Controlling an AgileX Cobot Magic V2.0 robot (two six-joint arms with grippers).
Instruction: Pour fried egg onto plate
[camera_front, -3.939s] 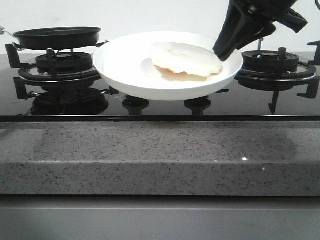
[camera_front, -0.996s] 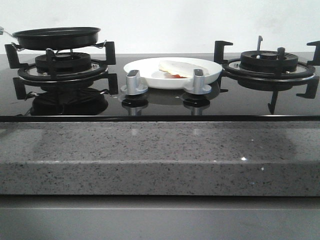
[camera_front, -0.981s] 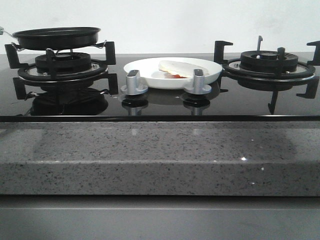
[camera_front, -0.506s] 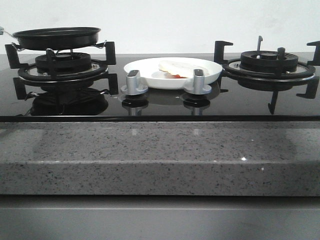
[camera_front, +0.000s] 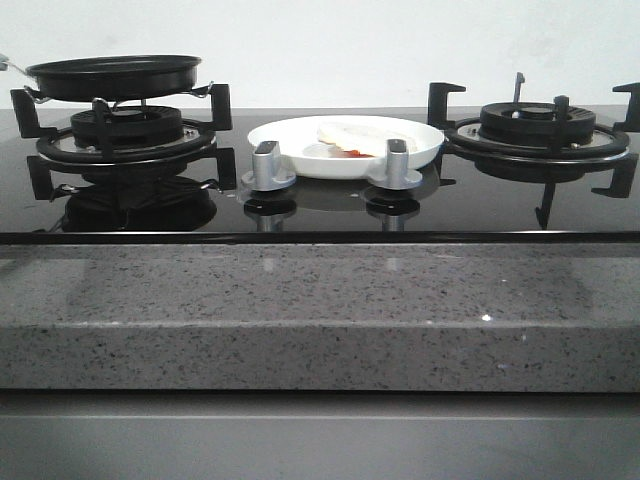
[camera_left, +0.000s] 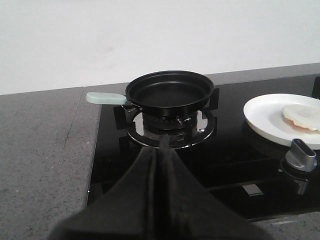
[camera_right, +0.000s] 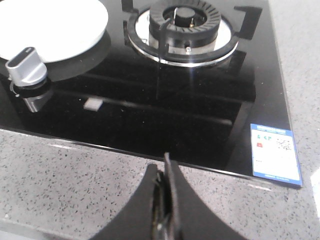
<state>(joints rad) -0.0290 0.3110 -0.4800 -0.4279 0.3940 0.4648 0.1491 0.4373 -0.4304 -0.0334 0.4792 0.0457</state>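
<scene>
Resting at frame centre in the front view: fried egg (camera_front: 352, 138) on plate (camera_front: 300, 150), between burners. Left wrist view: left gripper (camera_left: 159, 150) fingers pressed together, frying pan (camera_left: 170, 90) beyond. Right wrist view: right gripper (camera_right: 165, 172) fingers together over worktop (camera_right: 75, 180).

fried egg (camera_front: 352, 137) on plate (camera_front: 300, 150) | pan (camera_front: 115, 75) left

A speckled grey stone worktop (camera_front: 320, 310) fills the lower half of the front frame. Set into it, a glossy black glass hob (camera_front: 320, 212) carries a round white plate (camera_front: 300, 150) at centre, between two black burner grates.
</scene>
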